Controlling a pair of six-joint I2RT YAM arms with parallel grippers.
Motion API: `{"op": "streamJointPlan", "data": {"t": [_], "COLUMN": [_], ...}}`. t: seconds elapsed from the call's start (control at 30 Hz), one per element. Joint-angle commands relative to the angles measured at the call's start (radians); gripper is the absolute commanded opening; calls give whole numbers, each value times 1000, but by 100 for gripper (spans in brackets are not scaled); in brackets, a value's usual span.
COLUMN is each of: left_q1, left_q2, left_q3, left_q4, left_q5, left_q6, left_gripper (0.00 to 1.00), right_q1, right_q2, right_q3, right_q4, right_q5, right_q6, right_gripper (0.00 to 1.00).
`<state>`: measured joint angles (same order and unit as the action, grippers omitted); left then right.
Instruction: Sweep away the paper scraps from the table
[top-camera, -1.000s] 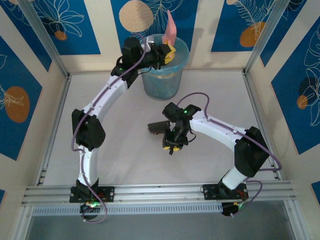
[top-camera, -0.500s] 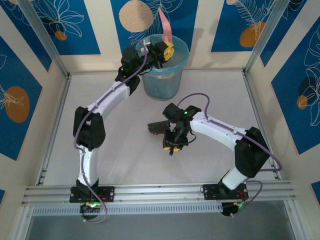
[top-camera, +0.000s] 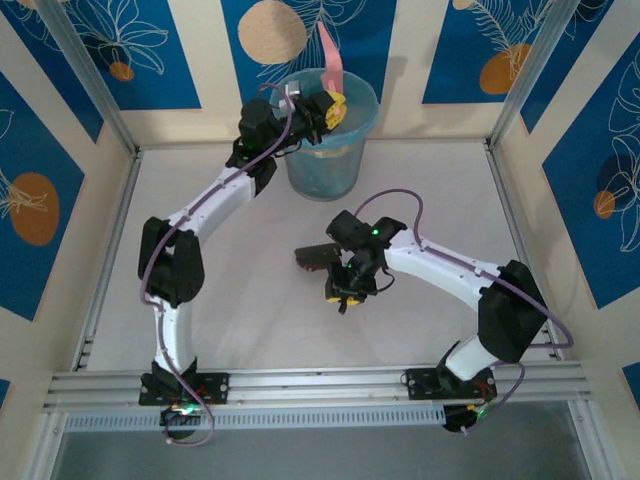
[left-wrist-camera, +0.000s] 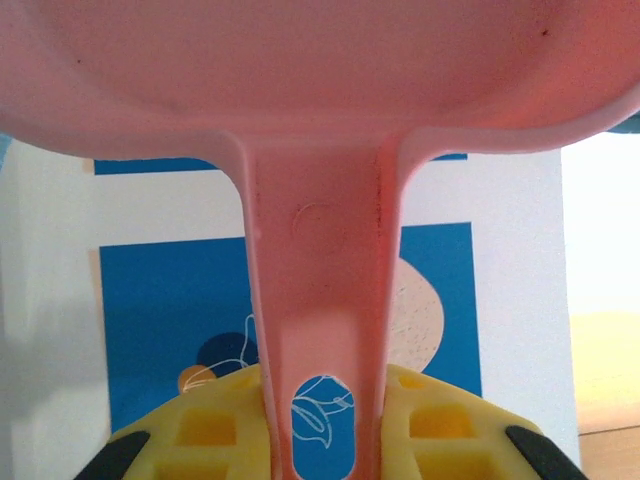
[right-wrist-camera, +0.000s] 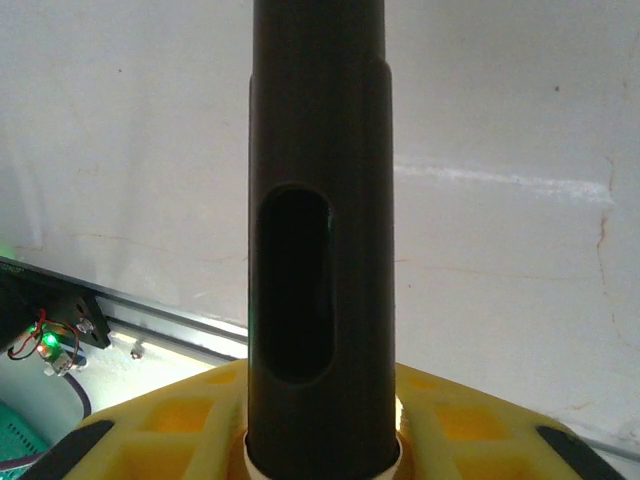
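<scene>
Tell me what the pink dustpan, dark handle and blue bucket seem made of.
The pink dustpan: likely moulded plastic, smooth, soft sheen, round mould mark. The dark handle: probably matte plastic, with a moulded slot. The blue bucket: apparently translucent plastic.

The table (top-camera: 260, 320) is plain white, edged by silver-grey rails (top-camera: 320, 385). The walls (top-camera: 110, 40) carry blue and cream panels; the blue ones are patterned with white line-drawn leaves and flowers and with orange or tan discs. The bucket (top-camera: 325, 165) is translucent pale blue and the dustpan (left-wrist-camera: 320, 250) is soft pink. The brush handle (right-wrist-camera: 320, 200) is dark brown, almost black. The arms (top-camera: 215, 195) are white with black joints and purple cables (top-camera: 390, 195). The left gripper (top-camera: 333, 105) and right gripper (top-camera: 342, 292) have yellow fingers (right-wrist-camera: 180, 440) with black outer edges.
</scene>
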<state>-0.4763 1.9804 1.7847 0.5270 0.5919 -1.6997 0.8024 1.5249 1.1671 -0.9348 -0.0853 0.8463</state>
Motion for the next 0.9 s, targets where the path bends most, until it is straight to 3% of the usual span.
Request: {"op": "streamJointPlan", "data": {"t": [0.0,0.2,0.33,0.47,0.6,0.87], "left_q1": [-4,5,17,27,48,73], "left_q2": [-126,-304,-420,-521,-625,-747], "left_q3": [-25,-131,-149,-125,-177,-221], "left_q4": [-72,-336,-681,-1061,-1240,-1437], "left_q5": [47,33,-38,-211,-347,-457], "left_q6": [157,425,637,817,886,942], "left_gripper": [0,0,0,0,0,0], "right_q1": [32,82,102,110,111,108], "right_q2": [-42,17,127,264,411,665], "right_q3": [18,118,212,339,509,802], "right_q4": [70,165,225,269,266,250], "right_q5": [45,86,94,90,85,83], "right_q6": [-15,-112,-167,-219,-267,-282], "right_gripper": [0,0,0,0,0,0]}}
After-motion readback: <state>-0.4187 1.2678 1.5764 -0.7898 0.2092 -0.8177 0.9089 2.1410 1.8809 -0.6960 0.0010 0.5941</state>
